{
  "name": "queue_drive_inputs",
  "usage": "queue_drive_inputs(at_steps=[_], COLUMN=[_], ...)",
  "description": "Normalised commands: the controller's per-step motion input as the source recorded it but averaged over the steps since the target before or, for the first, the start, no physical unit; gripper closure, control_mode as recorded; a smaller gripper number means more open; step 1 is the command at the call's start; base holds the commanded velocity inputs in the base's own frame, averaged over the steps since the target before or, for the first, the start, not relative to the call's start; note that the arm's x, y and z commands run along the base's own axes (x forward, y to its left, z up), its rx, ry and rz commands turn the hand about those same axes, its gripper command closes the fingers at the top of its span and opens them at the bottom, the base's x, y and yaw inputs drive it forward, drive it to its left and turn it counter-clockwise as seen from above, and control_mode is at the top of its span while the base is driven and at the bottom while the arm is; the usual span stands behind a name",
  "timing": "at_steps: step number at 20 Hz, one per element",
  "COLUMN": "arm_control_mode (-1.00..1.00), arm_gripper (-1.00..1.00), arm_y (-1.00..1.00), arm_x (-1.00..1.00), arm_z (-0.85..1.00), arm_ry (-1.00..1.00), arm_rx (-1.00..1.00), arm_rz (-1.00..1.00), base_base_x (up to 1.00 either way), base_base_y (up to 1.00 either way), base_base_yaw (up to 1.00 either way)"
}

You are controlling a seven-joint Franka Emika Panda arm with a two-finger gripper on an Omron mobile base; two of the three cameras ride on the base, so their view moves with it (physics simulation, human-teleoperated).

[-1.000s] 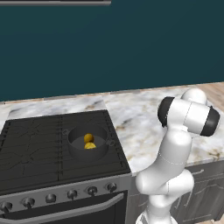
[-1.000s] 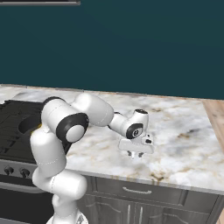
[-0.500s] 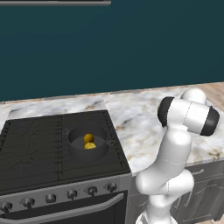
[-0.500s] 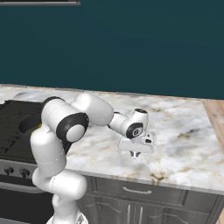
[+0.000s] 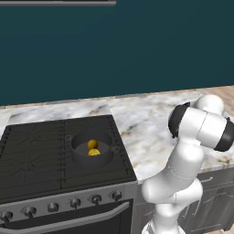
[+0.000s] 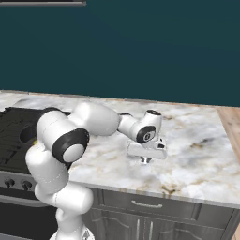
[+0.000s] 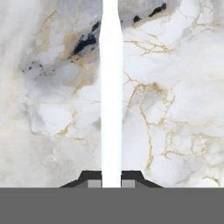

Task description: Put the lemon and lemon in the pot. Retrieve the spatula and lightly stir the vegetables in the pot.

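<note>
fingers [image 7: 90, 178] clamped on spatula [image 7: 111, 87] handle.

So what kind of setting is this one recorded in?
A kitchen, rendered rather than real: a black stove with a row of front knobs, a marble counter with cabinet drawers under it, and a dark pot on a burner holding two lemons.
</note>
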Motion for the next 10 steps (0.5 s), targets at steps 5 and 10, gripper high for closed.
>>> queue_drive_inputs(at_steps=[5,10], arm_control_mode=[-1.00,-1.00], arm_gripper=[1.00,1.00], arm_y=[0.05,0.28], arm_x=[-0.04,-0.19], arm_z=[0.99,1.00], arm_ry=[-0.05,0.02], arm_rx=[0.09,0.03], arm_rz=[0.00,0.00], base_base_x=[0.00,0.00], base_base_y=[0.00,0.00], base_base_yaw=[0.00,0.00])
